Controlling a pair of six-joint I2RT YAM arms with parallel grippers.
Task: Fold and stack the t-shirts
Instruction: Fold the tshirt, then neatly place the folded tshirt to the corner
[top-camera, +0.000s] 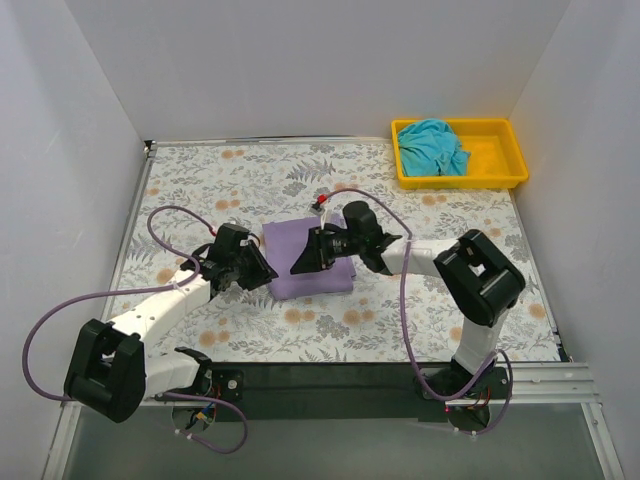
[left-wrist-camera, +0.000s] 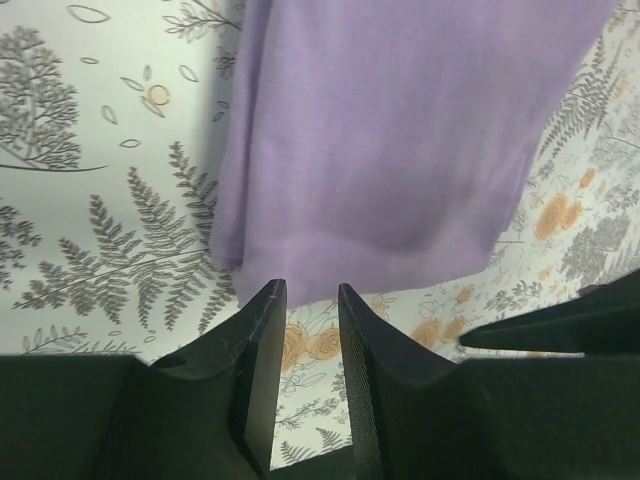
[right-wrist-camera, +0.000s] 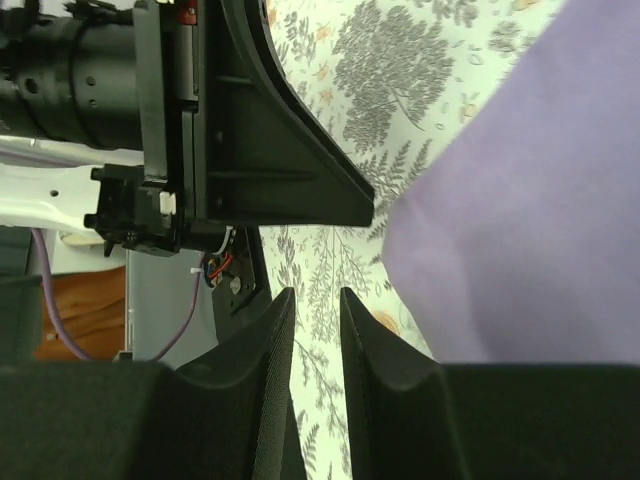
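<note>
The lavender-purple t-shirt (top-camera: 312, 262) lies folded in a rectangle on the floral cloth at the table's middle. It also shows in the left wrist view (left-wrist-camera: 400, 130) and the right wrist view (right-wrist-camera: 530, 220). My left gripper (top-camera: 266, 277) sits at the shirt's left edge, jaws narrowly apart and empty (left-wrist-camera: 312, 288), over bare cloth just short of the shirt's hem. My right gripper (top-camera: 300, 266) hovers over the shirt's left part, jaws narrowly apart and empty (right-wrist-camera: 317, 292). The teal t-shirt (top-camera: 432, 147) lies crumpled in the yellow tray.
The yellow tray (top-camera: 500, 150) stands at the back right corner. The floral tablecloth (top-camera: 240, 180) covers the table between white walls. The two grippers are close together; the left one's finger (right-wrist-camera: 280, 150) fills the top of the right wrist view.
</note>
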